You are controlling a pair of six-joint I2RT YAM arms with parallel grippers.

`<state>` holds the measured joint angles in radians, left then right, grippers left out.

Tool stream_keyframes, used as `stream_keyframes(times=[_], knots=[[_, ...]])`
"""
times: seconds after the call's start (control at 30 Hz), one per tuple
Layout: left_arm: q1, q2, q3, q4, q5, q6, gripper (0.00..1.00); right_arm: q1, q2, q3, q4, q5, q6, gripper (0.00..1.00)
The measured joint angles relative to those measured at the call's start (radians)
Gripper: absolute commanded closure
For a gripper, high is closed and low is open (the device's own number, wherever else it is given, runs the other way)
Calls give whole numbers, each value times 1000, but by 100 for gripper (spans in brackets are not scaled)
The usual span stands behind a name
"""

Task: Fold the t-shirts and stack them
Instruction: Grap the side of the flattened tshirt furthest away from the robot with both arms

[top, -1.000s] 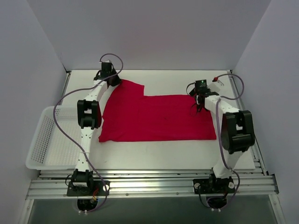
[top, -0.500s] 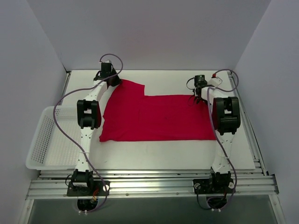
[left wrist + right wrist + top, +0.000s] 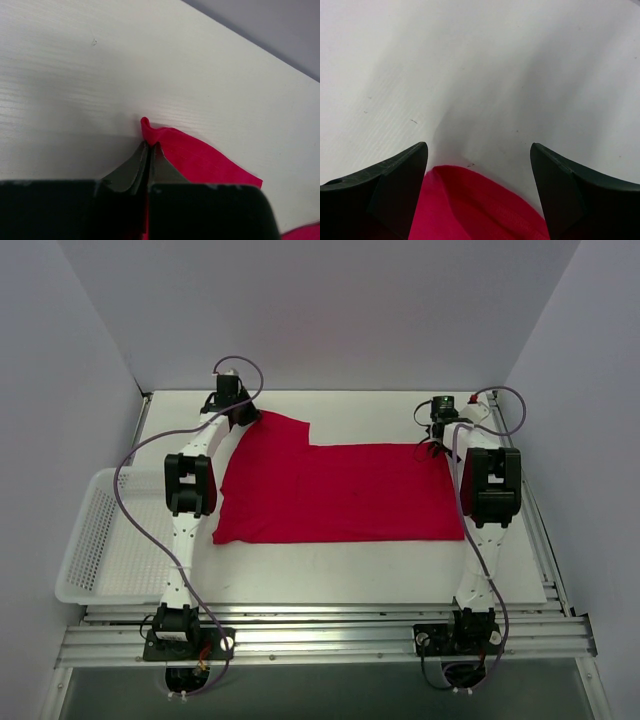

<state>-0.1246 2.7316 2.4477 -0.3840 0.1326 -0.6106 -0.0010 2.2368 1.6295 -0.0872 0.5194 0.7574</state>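
Pinching puckered cloth, left claw (image 3: 149,146) grips red t-shirt (image 3: 197,159).

The white counter (image 3: 350,575) carries a red t-shirt (image 3: 340,490), spread flat across its middle, one corner reaching toward the far left. A white mesh basket (image 3: 100,540) sits left of the t-shirt, near it, at the counter's left edge.

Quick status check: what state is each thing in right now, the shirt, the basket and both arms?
t-shirt: spread flat on the table.
left gripper: fingers shut on the t-shirt's far-left corner.
right gripper: fingers open, either side of its far-right corner.
basket: upright at the table's left edge.
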Motion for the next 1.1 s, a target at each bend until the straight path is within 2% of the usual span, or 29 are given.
stream_keyframes(times=[0.23, 0.33, 0.63, 0.67, 0.73, 0.77, 0.83, 0.9, 1.1], knots=[[0, -1, -2, 1, 0, 0, 98, 10, 26, 19, 10, -29, -4, 23], [0, -1, -2, 1, 0, 0, 98, 22, 37, 37, 18, -29, -6, 28], [0, -1, -3, 2, 0, -4, 98, 45, 50, 56, 27, -51, -16, 54], [0, -1, -3, 2, 0, -4, 98, 46, 51, 56, 27, -54, -18, 65], [0, -1, -3, 2, 0, -4, 98, 46, 51, 56, 26, -58, -20, 70], [0, -1, -3, 2, 0, -4, 98, 46, 52, 56, 27, -59, -19, 78], [0, -1, -3, 2, 0, -4, 98, 46, 52, 56, 26, -61, -21, 83], [0, -1, -3, 2, 0, -4, 98, 46, 53, 56, 24, -64, -21, 97], [0, -2, -3, 3, 0, -5, 98, 40, 54, 56, 24, -65, -18, 100]])
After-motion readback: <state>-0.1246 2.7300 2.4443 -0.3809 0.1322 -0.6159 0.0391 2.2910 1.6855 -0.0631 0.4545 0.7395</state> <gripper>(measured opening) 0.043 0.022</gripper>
